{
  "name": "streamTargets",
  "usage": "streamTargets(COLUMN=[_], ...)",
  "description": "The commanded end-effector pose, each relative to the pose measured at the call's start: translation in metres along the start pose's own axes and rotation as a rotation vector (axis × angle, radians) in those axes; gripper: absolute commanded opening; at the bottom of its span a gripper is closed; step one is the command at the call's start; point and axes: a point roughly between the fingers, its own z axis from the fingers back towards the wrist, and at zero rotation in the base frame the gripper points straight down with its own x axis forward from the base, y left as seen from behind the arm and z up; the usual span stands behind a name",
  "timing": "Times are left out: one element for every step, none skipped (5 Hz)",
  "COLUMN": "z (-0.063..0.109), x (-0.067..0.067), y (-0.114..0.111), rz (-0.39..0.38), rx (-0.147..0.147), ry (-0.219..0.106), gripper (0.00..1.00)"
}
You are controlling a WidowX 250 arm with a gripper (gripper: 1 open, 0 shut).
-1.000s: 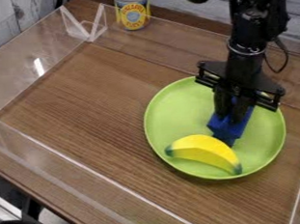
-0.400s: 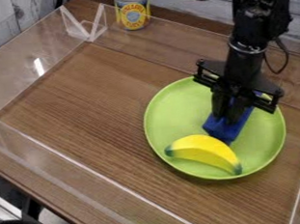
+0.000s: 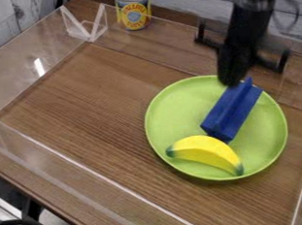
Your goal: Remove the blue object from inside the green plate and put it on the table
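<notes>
Moved: black robot hand has gone up since 1 s ago, off the plate floor to above the plate's far rim; arm blurred. The long dark-blue rectangular block has stayed in the plate, was flat under the fingers before.
Hand state: fingers together, not holding the block, just above its far end; hand points straight down.
Block pos: rests slanted, top end near the fingers, low end toward plate centre, over the right half of the plate. Low end rests on the plate. Ridged face visible.
Plate: round lime-green plastic plate w/ raised rim, on right part of the brown wood-grain bench. Same spot as before.
Other in plate: yellow banana lying at near side, just below block's low end, close; contact not clear. Unchanged.
Bench rest: yellow-labelled tin at far edge, well apart from plate. Clear plastic wall along left side.
Task status: block not yet on bench.
</notes>
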Motion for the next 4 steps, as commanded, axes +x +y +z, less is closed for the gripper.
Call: streamTargets(z=[0.049, 0.043, 0.034, 0.028], x=[0.007, 0.005, 0.001, -0.003], y=[0.022, 0.019, 0.011, 0.001], rz=[0.047, 0.042, 0.03, 0.014], rx=[-0.007, -0.003, 0.0, -0.003], ry=[-0.105, -0.114, -0.111, -0.117], gripper=[0.0, 1.0, 1.0, 1.0])
